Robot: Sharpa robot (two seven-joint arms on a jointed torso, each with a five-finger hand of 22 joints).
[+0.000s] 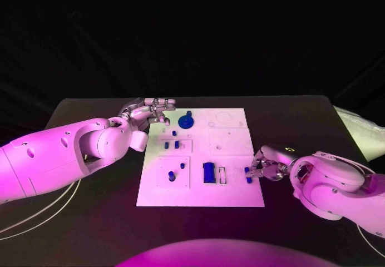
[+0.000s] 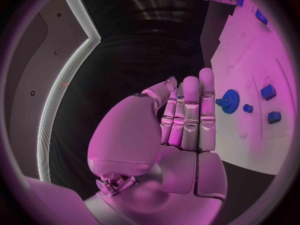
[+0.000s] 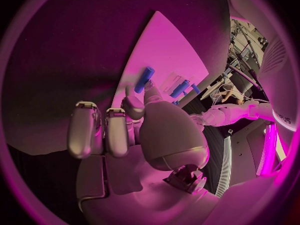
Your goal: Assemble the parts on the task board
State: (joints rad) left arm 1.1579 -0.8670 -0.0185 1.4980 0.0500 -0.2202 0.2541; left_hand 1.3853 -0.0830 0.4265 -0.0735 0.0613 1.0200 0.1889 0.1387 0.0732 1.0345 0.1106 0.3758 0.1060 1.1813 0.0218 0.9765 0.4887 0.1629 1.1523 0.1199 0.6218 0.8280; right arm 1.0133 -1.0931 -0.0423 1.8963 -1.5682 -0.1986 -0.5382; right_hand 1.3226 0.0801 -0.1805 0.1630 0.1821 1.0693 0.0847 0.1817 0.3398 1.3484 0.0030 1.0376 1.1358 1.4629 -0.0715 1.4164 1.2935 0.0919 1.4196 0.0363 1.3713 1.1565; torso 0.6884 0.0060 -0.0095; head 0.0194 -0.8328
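The white task board [image 1: 228, 192] lies in the middle of the black table. My right hand [image 1: 266, 167] is at the board's right edge and pinches a small blue peg [image 1: 248, 176] [image 3: 144, 80] between thumb and finger, well above the board [image 3: 169, 50]. My left hand [image 1: 152, 111] [image 2: 187, 115] hovers at the board's far left corner with straight fingers, holding nothing. A blue gear [image 1: 186, 120] [image 2: 230, 101] sits on the board just beside it. A long blue block [image 1: 208, 172] stands near the board's middle front.
Several small blue pegs [image 1: 171, 144] stand in the board's left part, and another one [image 1: 171, 176] lies nearer the front. A pale object [image 1: 361, 130] lies at the table's right edge. Black table surrounds the board on all sides.
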